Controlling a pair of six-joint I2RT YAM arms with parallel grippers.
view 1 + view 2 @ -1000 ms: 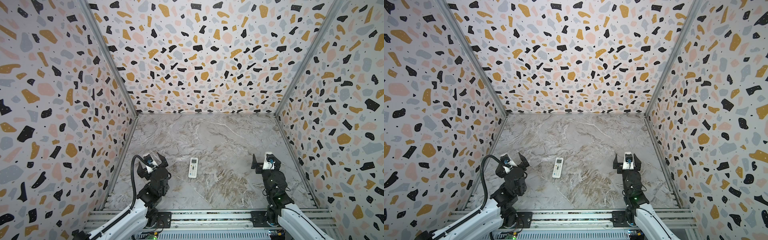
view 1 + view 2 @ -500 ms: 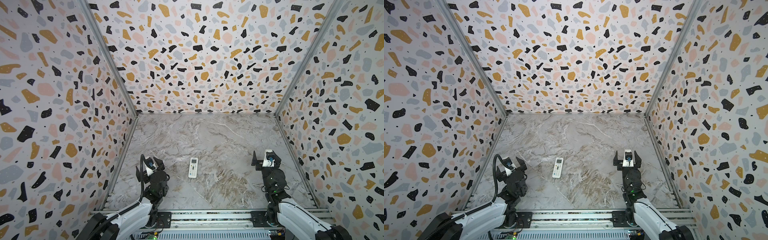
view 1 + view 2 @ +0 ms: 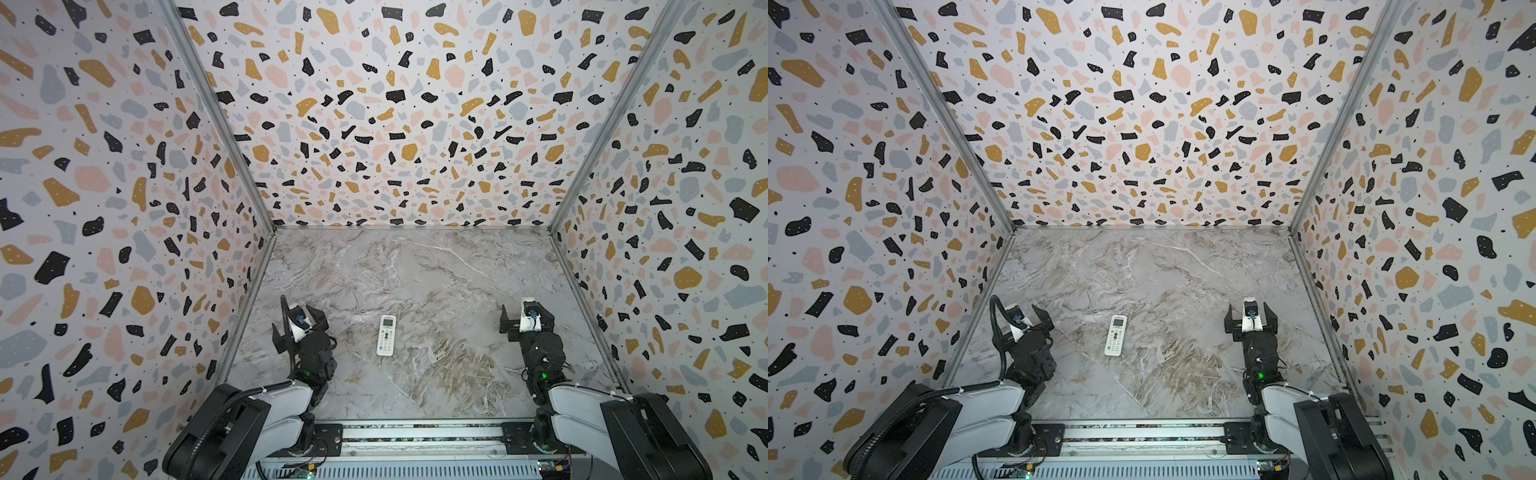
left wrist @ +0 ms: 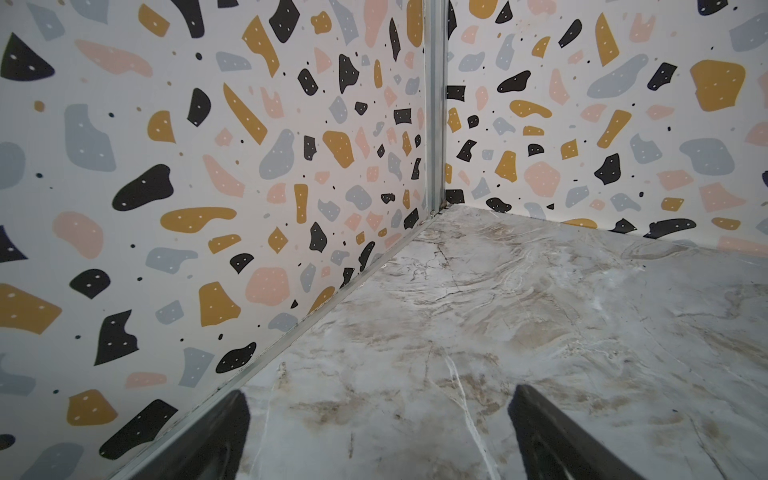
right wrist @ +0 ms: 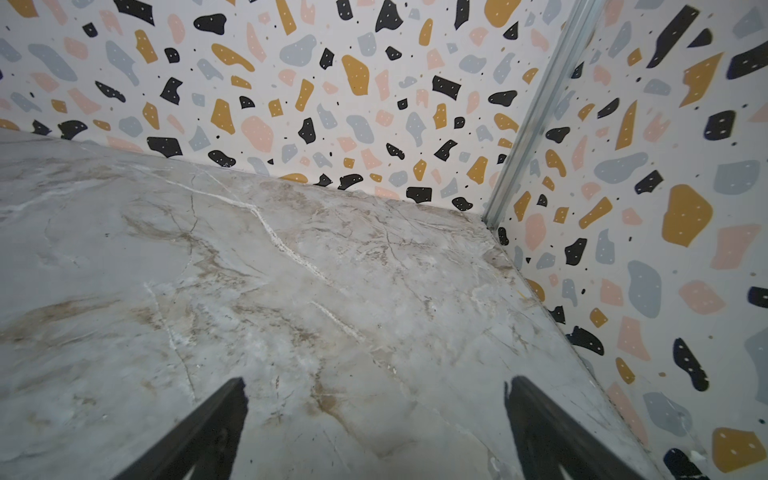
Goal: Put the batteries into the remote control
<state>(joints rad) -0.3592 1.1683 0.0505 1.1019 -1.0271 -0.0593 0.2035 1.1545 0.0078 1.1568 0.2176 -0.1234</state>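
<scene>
Both arms fold low, wrists raised. The left end effector [image 3: 297, 321] and right end effector [image 3: 525, 316] stand wide apart, holding nothing.

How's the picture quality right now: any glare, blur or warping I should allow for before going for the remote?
In both top views: even light, faint shadows, walls splayed by the wide lens, remote control small but sharp. Left wrist view: left tool dark and soft-edged up close, table mildly glossy. Right wrist view: right tool equally blurred, scene tilted.

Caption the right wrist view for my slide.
Open right gripper over the marble table, facing the terrazzo-patterned walls.
</scene>
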